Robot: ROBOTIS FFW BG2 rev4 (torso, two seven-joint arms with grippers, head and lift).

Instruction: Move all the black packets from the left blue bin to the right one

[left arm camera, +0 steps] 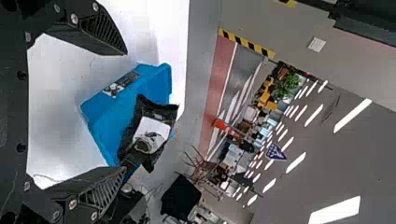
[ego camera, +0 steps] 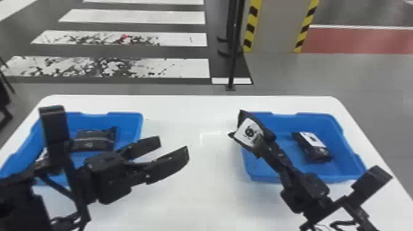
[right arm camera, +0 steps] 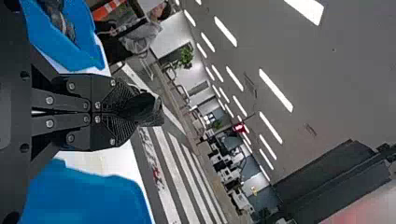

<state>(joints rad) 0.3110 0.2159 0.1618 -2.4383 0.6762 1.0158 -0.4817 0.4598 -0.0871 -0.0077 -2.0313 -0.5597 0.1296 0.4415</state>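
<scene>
R gripper (ego camera: 261, 142) has its jaws clamped on one end of a black pkt (ego camera: 249, 130); the pkt's white label faces the head cam, & it's up in the air at the L side of the R bin (ego camera: 347, 147), nr its far L corner as seen from the head. In the R wrist view the jaws are closed tight w/ the pkt's dark end sticking out past them.

R bin has 1 pkt w/ white label (ego camera: 315, 144) lying on its floor, twd the R side, slanted. L bin (ego camera: 126, 123) has dark pkt stuff (ego camera: 92, 141) nr its far wall; can't tell if that's 1 or 2. Also a white-&-dark bit (ego camera: 43, 153) by its L wall, partly hidden behind the L arm (ego camera: 58, 138), can't tell what.

L gripper (ego camera: 173, 146): jaws apart, nothing btwn. It's by the R side of the L bin, tips over the white bench (ego camera: 199, 190), pointing twd the gap btwn bins.

Both bins sit on the bench, well apart, w/ bare top btwn them.
</scene>
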